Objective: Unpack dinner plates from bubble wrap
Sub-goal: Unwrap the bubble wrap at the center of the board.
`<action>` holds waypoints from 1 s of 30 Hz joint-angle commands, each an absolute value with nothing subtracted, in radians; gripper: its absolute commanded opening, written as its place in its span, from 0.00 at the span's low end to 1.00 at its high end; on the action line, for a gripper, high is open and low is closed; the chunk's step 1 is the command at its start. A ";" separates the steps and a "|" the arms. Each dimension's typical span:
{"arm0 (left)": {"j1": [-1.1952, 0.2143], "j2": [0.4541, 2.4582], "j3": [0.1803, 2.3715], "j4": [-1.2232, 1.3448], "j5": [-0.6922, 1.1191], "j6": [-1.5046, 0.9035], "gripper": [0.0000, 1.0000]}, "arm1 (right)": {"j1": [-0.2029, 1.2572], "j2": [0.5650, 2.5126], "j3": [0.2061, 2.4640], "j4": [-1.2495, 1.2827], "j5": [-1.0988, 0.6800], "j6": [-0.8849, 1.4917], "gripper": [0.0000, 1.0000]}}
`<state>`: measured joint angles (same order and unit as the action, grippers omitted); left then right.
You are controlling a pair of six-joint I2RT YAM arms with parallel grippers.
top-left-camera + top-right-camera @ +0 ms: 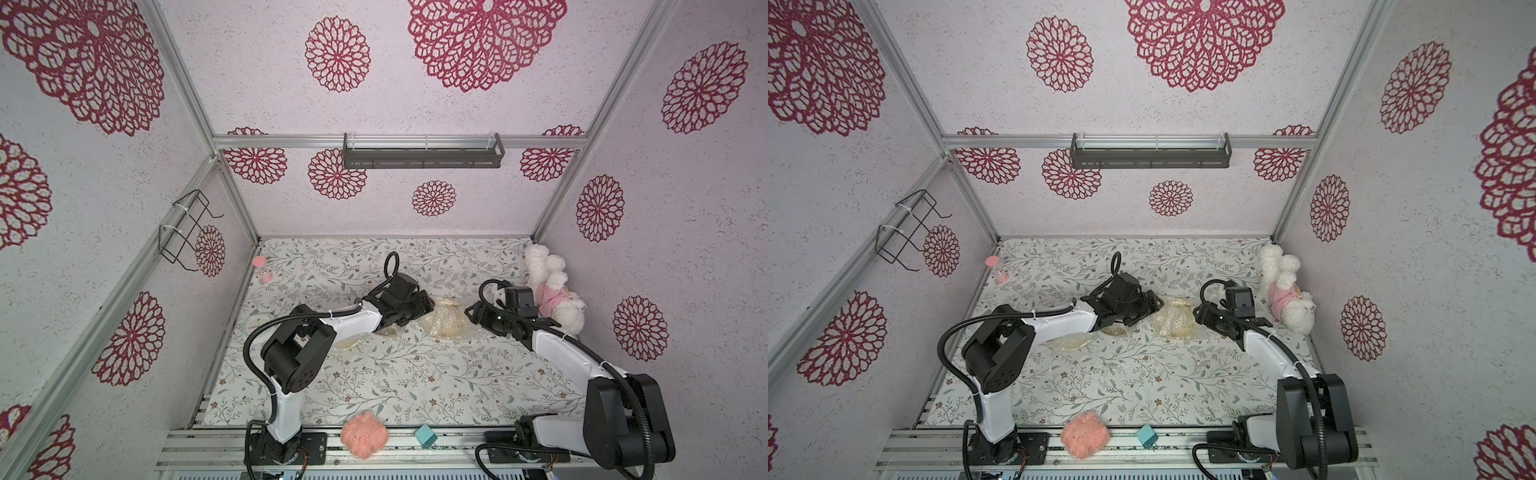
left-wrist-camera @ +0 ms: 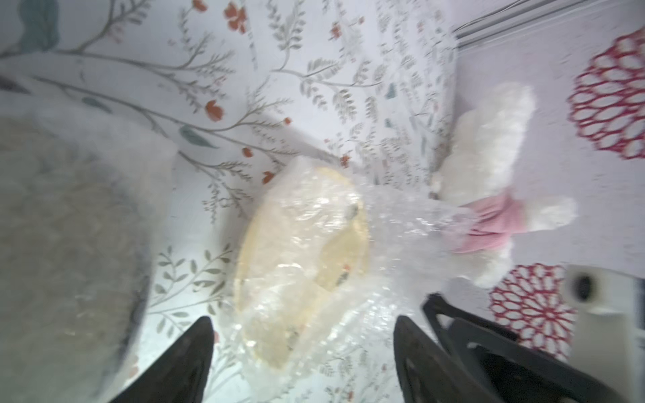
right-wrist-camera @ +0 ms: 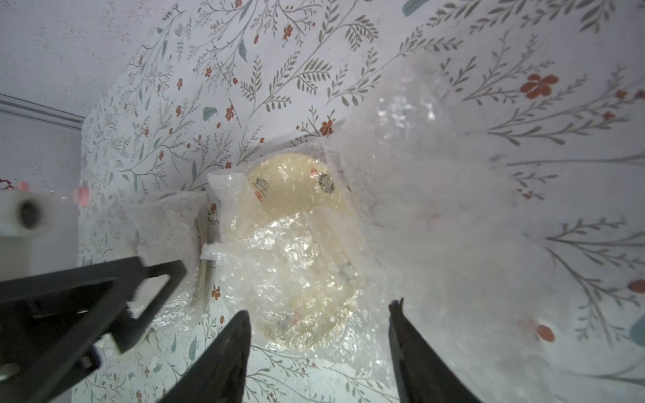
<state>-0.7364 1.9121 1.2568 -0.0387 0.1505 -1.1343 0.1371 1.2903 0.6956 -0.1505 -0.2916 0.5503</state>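
A cream dinner plate (image 1: 445, 321) with small dark motifs lies mid-table, half covered by crinkled bubble wrap (image 3: 289, 272); its bare part (image 3: 296, 185) shows in the right wrist view. My left gripper (image 1: 430, 305) hovers at the plate's left side, jaws wide apart, with the wrapped plate (image 2: 300, 251) just ahead of its fingertips (image 2: 199, 349). Opposite it, my right gripper (image 1: 469, 311) is open too, and loose wrap (image 3: 436, 174) spreads past one finger (image 3: 401, 335). A second wrapped plate (image 1: 353, 343) lies under the left forearm.
A white plush toy in pink (image 1: 552, 291) leans at the right wall. A pink hourglass (image 1: 262, 270) and a round clock (image 1: 255, 322) sit at the left edge. A pink fluffy ball (image 1: 365, 434) and a teal cube (image 1: 426, 436) rest on the front rail.
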 commanded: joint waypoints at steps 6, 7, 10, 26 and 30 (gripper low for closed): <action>-0.736 1.905 1.320 -0.137 0.202 -0.969 0.87 | 0.116 1.184 0.739 -0.270 -0.316 0.558 0.72; -0.736 1.916 1.329 -0.145 0.214 -0.950 0.86 | 0.108 1.172 0.737 -0.270 -0.331 0.558 0.72; -0.737 1.950 1.354 -0.170 0.227 -0.902 0.84 | 0.075 1.137 0.728 -0.269 -0.373 0.563 0.72; -0.764 2.086 1.466 -0.176 0.282 -0.839 0.79 | -0.026 1.045 0.666 -0.304 -0.456 0.552 0.72; -0.770 2.091 1.478 -0.169 0.294 -0.827 0.79 | -0.028 1.033 0.648 -0.301 -0.454 0.550 0.72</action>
